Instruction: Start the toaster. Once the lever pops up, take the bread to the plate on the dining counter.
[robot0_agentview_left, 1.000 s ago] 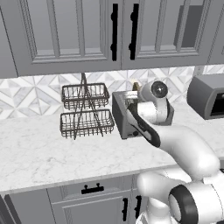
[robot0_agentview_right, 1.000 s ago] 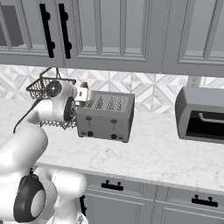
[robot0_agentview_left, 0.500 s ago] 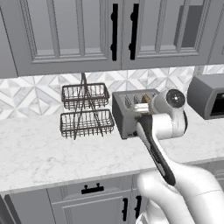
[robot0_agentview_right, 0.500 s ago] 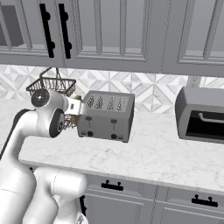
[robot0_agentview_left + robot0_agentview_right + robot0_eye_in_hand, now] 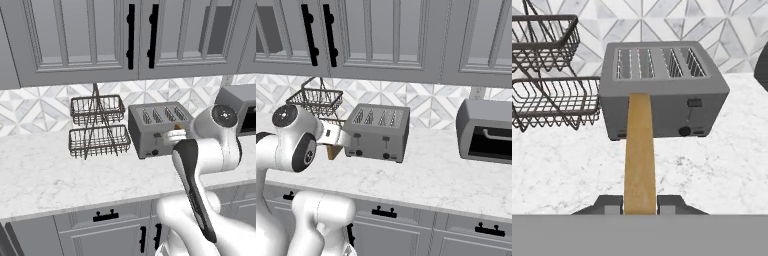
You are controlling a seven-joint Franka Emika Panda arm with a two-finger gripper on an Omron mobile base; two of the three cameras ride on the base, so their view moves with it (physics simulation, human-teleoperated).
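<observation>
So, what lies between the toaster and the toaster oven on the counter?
Nothing: in the right base view, bare marble counter separates the toaster from the toaster oven.

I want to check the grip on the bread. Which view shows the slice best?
The hand view: the bread runs edge-on up from between the tool's fingertips, clamped, in front of the toaster. The right base view shows a tan corner below the hand; the left base view shows a sliver at the toaster's front.

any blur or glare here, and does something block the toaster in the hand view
Hand view: sharp, flat even light, no glare; the bread held edge-on between the gripper tips crosses the toaster front. Left base view: crisp, the white arm covers the toaster's right end. Right base view: crisp, soft shadows.
</observation>
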